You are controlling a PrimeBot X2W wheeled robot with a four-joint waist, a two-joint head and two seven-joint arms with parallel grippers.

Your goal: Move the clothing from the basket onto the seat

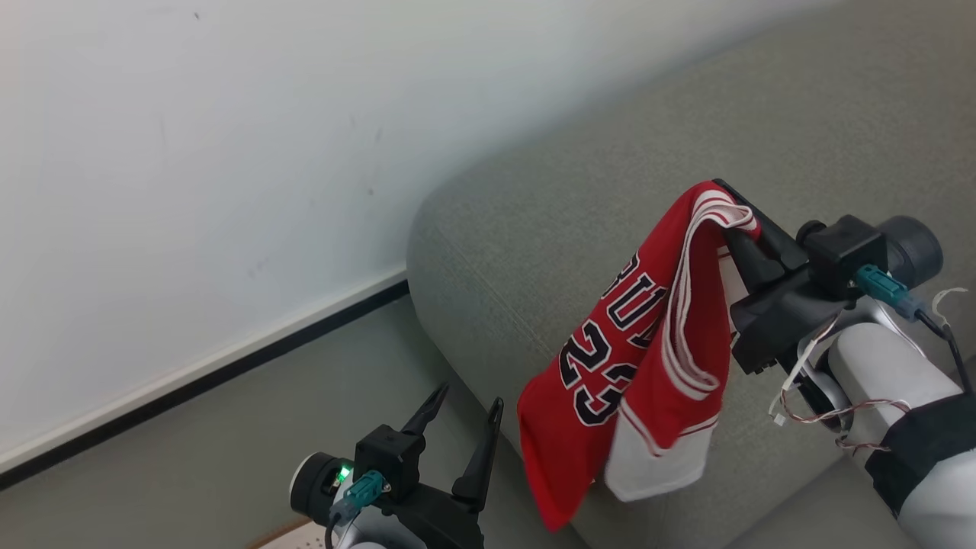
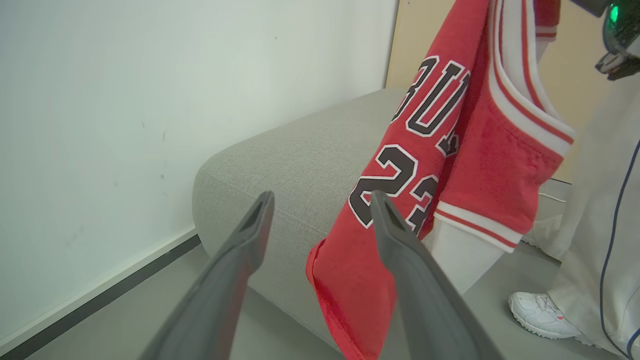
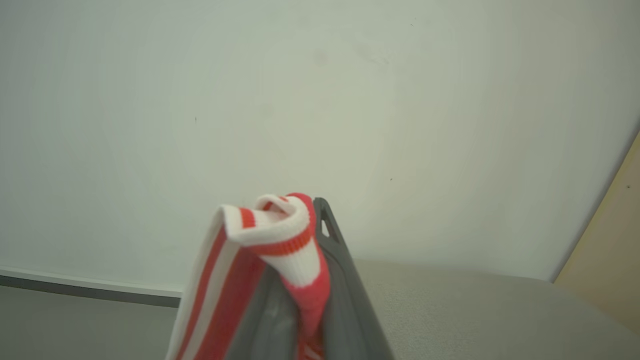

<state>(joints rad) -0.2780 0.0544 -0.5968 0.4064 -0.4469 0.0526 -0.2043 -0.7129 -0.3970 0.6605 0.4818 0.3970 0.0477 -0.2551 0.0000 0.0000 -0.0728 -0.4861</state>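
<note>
My right gripper (image 1: 736,210) is pinching the top edge of the clothing (image 1: 633,358). It hangs straight down from there, long way up and down, in the air by the front edge of the seat (image 1: 579,175). Its bottom dangles past that edge, toward the floor. The flat seat top lies further in, so I think I must carry it that way. My left gripper (image 1: 469,396) is spread wide, holding nothing, low beside the seat.

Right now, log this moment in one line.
right gripper: shut on clothing | clothing: hanging by seat corner | left gripper: open, empty | placement: not yet done
</note>
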